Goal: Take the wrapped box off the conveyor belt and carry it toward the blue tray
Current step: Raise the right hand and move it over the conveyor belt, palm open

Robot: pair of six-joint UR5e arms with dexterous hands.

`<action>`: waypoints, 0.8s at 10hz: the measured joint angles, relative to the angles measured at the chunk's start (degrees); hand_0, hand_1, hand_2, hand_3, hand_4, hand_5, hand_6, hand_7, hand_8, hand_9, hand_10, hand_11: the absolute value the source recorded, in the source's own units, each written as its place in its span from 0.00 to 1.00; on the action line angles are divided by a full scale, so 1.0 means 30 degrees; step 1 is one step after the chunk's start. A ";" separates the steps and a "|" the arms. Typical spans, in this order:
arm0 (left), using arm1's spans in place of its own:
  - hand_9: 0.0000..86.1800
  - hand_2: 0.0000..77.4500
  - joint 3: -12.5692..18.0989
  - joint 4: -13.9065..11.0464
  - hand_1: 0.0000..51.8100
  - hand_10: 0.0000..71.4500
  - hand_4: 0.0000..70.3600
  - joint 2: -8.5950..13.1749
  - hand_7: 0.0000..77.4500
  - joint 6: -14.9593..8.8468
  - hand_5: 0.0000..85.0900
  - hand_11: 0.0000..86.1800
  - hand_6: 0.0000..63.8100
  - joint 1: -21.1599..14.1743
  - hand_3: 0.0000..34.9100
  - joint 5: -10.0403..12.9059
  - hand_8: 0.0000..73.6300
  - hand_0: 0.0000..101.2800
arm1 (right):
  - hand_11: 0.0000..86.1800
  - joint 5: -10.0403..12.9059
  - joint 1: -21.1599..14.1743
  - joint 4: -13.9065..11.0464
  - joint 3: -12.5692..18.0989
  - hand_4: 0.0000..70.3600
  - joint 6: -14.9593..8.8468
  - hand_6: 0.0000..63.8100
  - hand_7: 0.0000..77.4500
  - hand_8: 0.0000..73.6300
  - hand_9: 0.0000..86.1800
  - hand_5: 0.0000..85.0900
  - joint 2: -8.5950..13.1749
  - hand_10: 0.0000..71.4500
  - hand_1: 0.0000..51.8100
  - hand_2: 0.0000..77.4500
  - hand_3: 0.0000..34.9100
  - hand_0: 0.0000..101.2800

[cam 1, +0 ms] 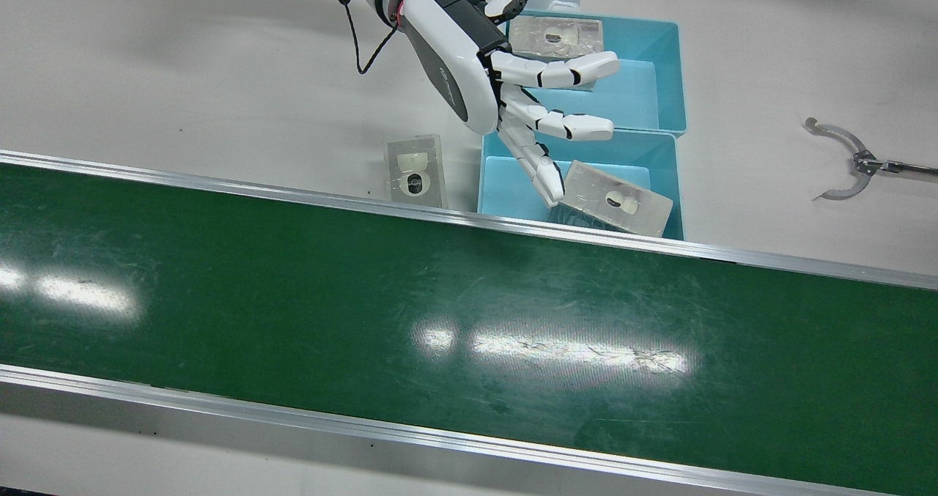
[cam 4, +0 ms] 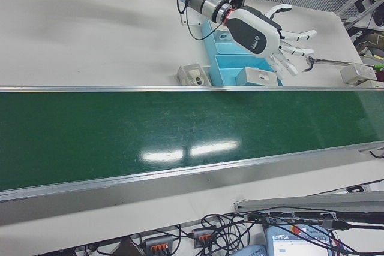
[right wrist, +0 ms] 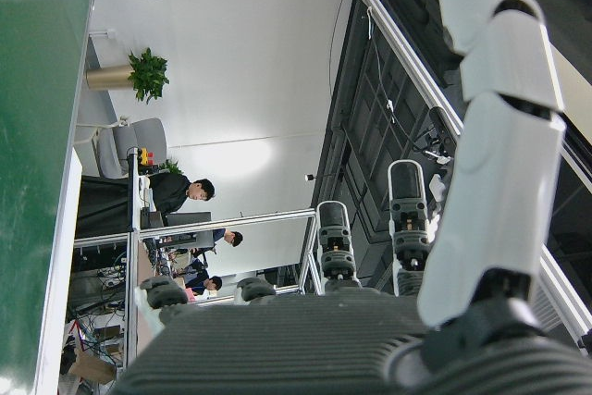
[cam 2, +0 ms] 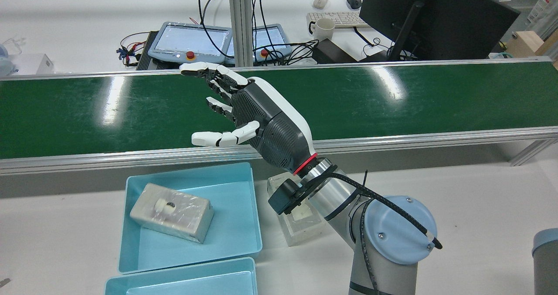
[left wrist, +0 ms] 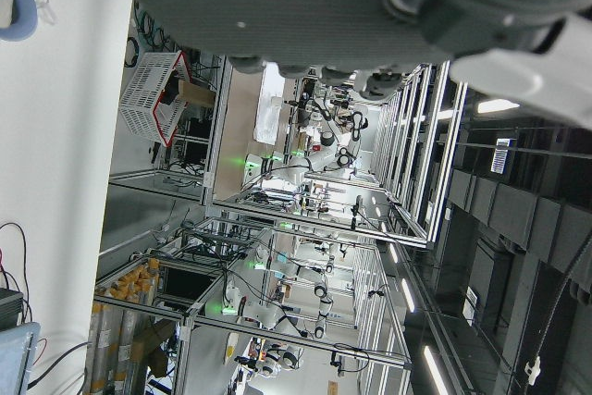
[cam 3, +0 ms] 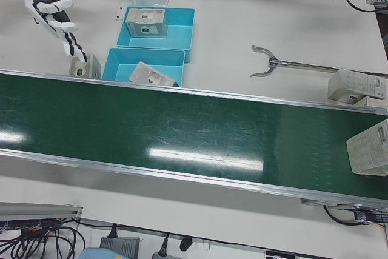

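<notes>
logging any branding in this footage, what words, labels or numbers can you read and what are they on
"HUAWEI": on the back of the black monitor behind the conveyor belt, rear view.
Small mark on the white back of the right hand: too small to read.
Printing on the pale boxes at the belt's far end, left-front view: blurred, unreadable.
Wrapped boxes in the blue trays: no readable text.

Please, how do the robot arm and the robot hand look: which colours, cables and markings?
The right robot hand has a white shell, a dark grey ribbed palm and white fingers with black bands. A red ring marks the wrist. The silver arm has a pale blue round cap and a black cable.
</notes>
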 joint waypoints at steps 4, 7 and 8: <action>0.01 0.01 0.0000 0.0000 0.00 0.01 0.00 0.0000 0.01 0.0000 0.01 0.00 0.00 0.0000 0.00 0.0000 0.01 0.00 | 0.06 -0.0278 0.2913 0.0164 -0.0056 0.22 0.0988 0.00 0.23 0.00 0.02 0.26 -0.2674 0.03 0.24 0.30 0.86 0.44; 0.01 0.01 0.0000 0.0000 0.00 0.00 0.00 0.0000 0.01 0.0000 0.01 0.00 0.00 0.0000 0.00 0.0000 0.00 0.00 | 0.04 -0.0349 0.4046 0.0122 -0.0036 0.22 0.1481 0.00 0.23 0.00 0.02 0.28 -0.3874 0.03 0.28 0.30 0.86 0.45; 0.01 0.01 0.0000 0.0000 0.00 0.00 0.00 0.0000 0.01 0.0000 0.01 0.00 0.00 0.0000 0.00 0.0000 0.00 0.00 | 0.02 -0.0365 0.4344 0.0075 -0.0038 0.17 0.1565 0.00 0.20 0.00 0.02 0.17 -0.4193 0.00 0.31 0.19 0.86 0.46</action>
